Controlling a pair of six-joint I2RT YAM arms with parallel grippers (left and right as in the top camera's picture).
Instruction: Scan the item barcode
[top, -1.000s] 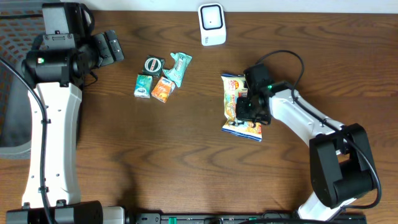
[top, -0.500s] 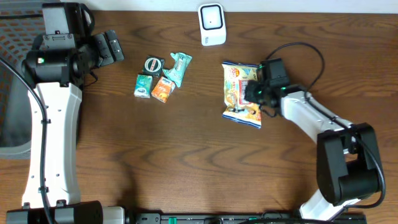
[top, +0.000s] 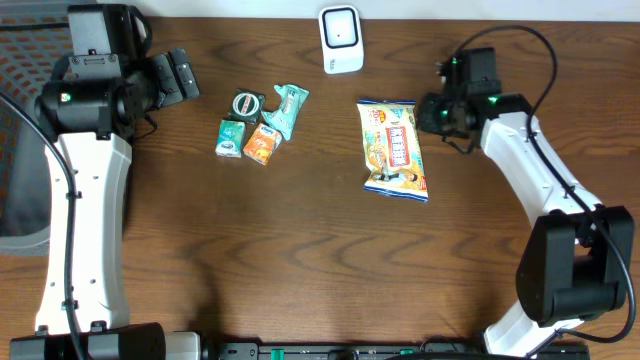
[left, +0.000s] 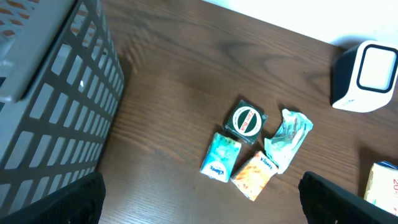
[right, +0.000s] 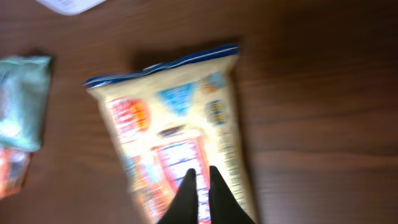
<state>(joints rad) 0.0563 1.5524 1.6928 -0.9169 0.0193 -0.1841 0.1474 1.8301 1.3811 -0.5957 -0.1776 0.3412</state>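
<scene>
The item, a yellow snack bag (top: 393, 148) with a blue end seam, lies flat on the wooden table, right of centre. The right wrist view looks down on the bag (right: 180, 137), blurred by motion. My right gripper (top: 440, 112) hovers just right of the bag's far end, and its black fingers are shut with nothing between them (right: 200, 173). The white barcode scanner (top: 341, 40) stands at the back middle of the table, also seen as the white scanner (left: 367, 76) in the left wrist view. My left gripper (top: 180, 75) is raised at the far left, wide open and empty (left: 200, 190).
A square dark green packet, a teal packet (top: 231, 138), an orange packet (top: 262, 144) and a crumpled teal wrapper (top: 287, 108) lie clustered left of centre. A grey mesh basket (left: 50, 106) stands at the table's left side.
My right gripper let go of the snack bag, drew back to the right and rear, and shut. The bag shifted toward the back and now lies flat. The left arm stayed still.
</scene>
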